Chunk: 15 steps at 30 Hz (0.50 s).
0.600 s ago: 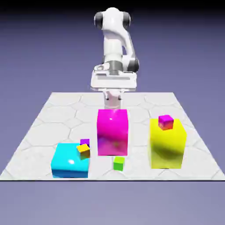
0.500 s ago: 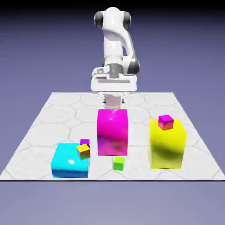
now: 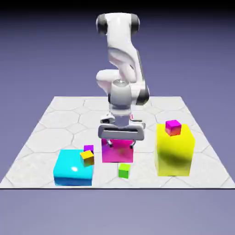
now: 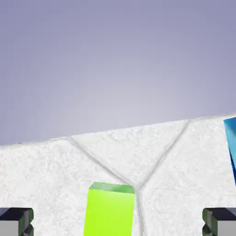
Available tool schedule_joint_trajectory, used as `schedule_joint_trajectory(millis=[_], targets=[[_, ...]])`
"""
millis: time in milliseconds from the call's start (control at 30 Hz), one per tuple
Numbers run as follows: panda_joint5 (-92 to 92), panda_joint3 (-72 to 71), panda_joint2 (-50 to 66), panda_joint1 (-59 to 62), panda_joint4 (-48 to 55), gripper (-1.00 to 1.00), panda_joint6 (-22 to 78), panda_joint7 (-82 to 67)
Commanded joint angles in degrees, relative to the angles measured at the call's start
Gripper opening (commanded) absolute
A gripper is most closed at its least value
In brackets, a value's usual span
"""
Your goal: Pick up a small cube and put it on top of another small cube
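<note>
My fingers (image 4: 118, 223) stand wide apart; the green cube (image 4: 109, 212) lies below, just beyond the magenta block (image 3: 117, 152).

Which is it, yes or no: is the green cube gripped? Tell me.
No, the green cube sits on the table below the wide-open fingertips.

Magenta block (image 3: 117, 153) bars the way behind; yellow block (image 3: 173, 153) well apart.
</note>
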<state>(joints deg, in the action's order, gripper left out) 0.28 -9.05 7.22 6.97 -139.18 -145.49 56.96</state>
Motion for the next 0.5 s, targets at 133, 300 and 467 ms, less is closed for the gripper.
schedule_joint_trajectory(millis=[133,300,467], targets=[[0.07,-2.36,10.38,2.00,5.68,0.00,7.42,3.77],[-1.22,-1.33,16.96,1.01,5.50,0.00,1.12,4.72],[-1.35,-1.22,17.60,0.90,5.46,-1.00,0.44,4.80]])
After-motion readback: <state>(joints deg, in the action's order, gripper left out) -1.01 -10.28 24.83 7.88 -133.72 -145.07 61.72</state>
